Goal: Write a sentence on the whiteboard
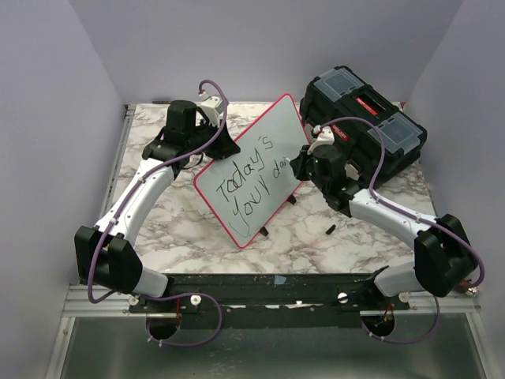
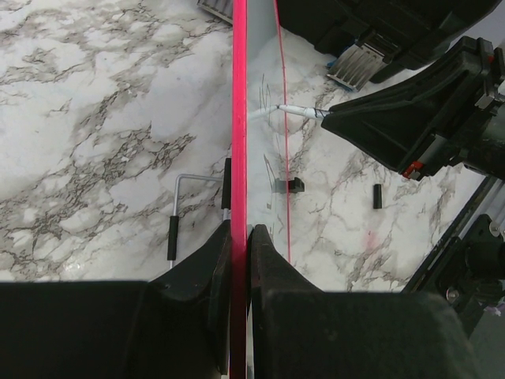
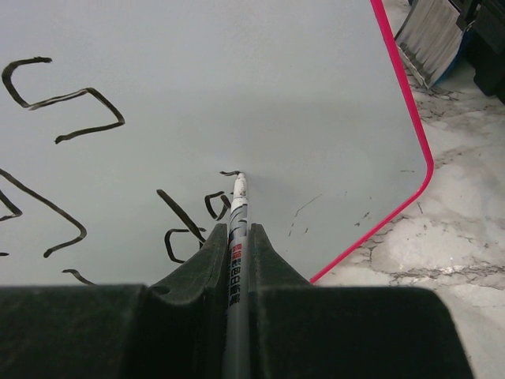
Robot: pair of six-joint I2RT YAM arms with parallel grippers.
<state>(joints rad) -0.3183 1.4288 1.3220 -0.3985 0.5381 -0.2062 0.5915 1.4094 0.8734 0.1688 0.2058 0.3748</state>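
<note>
The whiteboard (image 1: pixel 252 170), white with a red-pink rim, stands tilted near the middle of the table. My left gripper (image 2: pixel 241 237) is shut on the whiteboard's rim (image 2: pixel 239 142), seen edge-on in the left wrist view. The sentence (image 1: pixel 246 180) is black lettering in two lines, "Today's" above "your da", and its end is just beside my right gripper (image 1: pixel 304 167). The right gripper (image 3: pixel 237 233) is shut on a grey marker (image 3: pixel 235 237). The marker's tip (image 3: pixel 240 175) touches the board (image 3: pixel 237 87) beside the last strokes (image 3: pixel 193 217).
A black toolbox (image 1: pixel 367 118) with red latches sits at the back right, close behind the right arm. A small black cap (image 1: pixel 330 230) lies on the marble in front of the board. A wire stand leg (image 2: pixel 177 209) rests behind the board.
</note>
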